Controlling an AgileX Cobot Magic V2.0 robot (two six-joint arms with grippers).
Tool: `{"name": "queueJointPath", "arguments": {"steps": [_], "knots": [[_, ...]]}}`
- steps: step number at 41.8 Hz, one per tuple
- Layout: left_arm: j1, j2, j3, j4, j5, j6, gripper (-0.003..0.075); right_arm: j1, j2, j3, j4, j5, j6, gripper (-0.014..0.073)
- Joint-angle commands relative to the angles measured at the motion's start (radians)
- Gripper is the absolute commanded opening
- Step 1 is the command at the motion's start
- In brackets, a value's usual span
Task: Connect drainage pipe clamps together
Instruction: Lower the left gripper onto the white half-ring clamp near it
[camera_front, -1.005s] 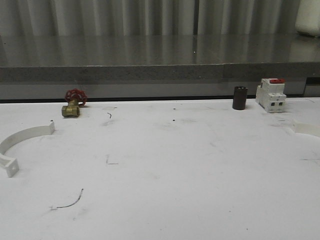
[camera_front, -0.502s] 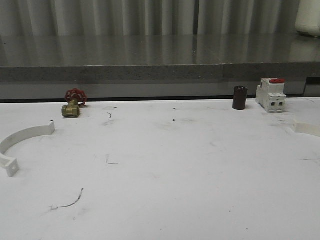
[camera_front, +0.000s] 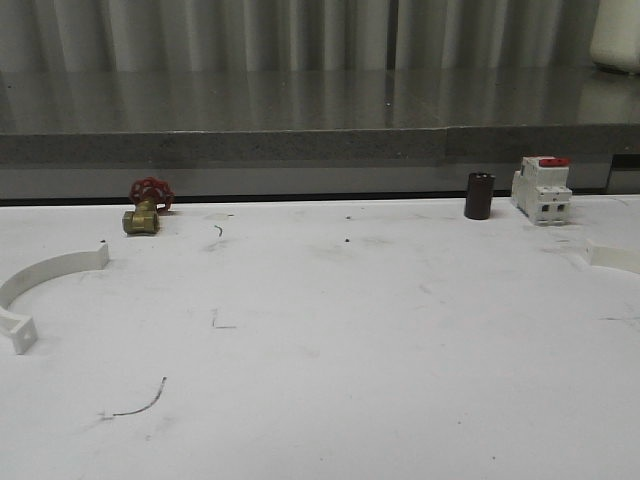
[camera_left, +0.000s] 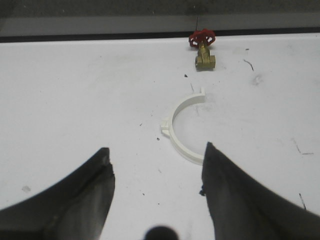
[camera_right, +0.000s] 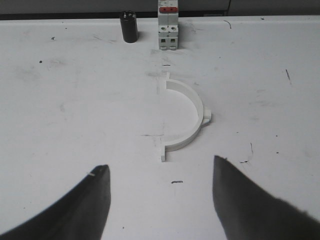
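Note:
Two white half-ring drainage pipe clamps lie flat on the white table, far apart. One clamp (camera_front: 45, 268) lies at the far left edge and appears in the left wrist view as clamp (camera_left: 173, 131). My left gripper (camera_left: 156, 148) is open, short of it, and holds nothing; one dark finger (camera_left: 235, 190) covers the arc's near end. The other clamp (camera_front: 614, 257) is cut off by the right edge of the front view. In the right wrist view this clamp (camera_right: 199, 112) lies whole ahead of my open, empty right gripper (camera_right: 160, 163).
A brass valve with a red handwheel (camera_front: 146, 208) stands at the back left, beyond the left clamp. A dark cylinder (camera_front: 480, 195) and a white breaker with a red top (camera_front: 542, 190) stand at the back right. A grey ledge (camera_front: 300, 145) runs behind the table.

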Motion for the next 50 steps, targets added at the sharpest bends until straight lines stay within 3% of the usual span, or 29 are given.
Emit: {"name": "queueJointPath", "arguments": {"steps": [1,11,28,50], "knots": [[-0.011,0.065,-0.075,0.000,-0.032,-0.010,0.0426,-0.005,0.010,-0.027,-0.011,-0.070,-0.006,0.0499],[-0.063,0.300,-0.206,0.021,0.041,-0.003,0.0426,-0.005,0.010,-0.027,-0.011,-0.069,-0.006,0.0499],[-0.061,0.723,-0.403,0.028,0.075,-0.003,0.0426,-0.005,0.010,-0.027,-0.011,-0.069,-0.006,0.0499],[-0.040,1.061,-0.588,0.020,0.079,-0.003,0.0426,-0.005,0.010,-0.027,-0.011,-0.069,-0.006,0.0499]]}}
